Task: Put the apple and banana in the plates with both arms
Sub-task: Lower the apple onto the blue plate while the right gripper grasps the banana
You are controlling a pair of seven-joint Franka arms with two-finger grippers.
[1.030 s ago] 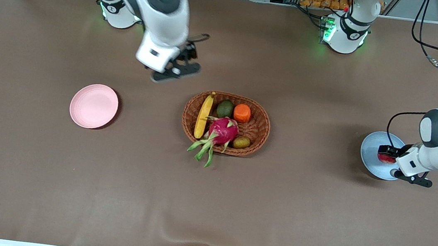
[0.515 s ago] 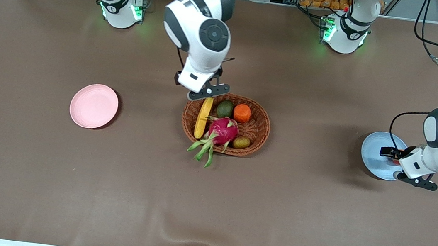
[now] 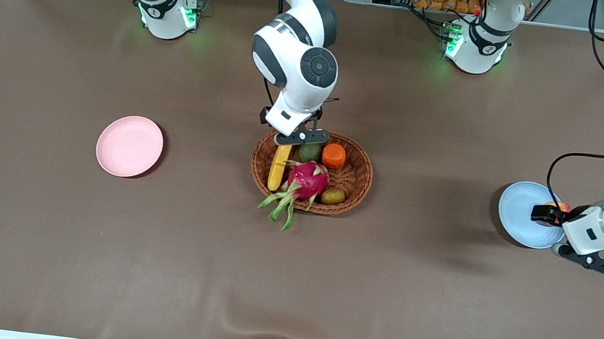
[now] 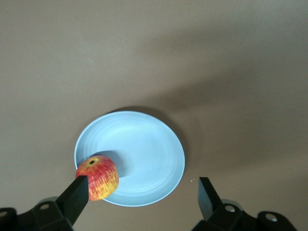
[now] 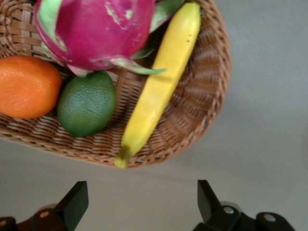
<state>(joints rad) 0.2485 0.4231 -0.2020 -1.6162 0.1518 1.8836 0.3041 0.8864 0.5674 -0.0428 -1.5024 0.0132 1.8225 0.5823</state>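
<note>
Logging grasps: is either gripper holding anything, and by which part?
Nothing. The left gripper is open over the blue plate beside the apple; the right gripper is open by the banana.

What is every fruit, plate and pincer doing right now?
apple: resting on the blue plate's edge
blue plate: holds the apple
left pincer: open, over the blue plate
banana: lying in the basket
right pincer: open, over the basket's rim
pink plate: empty

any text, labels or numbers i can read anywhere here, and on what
None can be read.
Right arm's base: a small dark round mark, too small to read.
Left arm's base: the same kind of mark, too small to read.
Apple, banana, plates and basket: no text.
</note>
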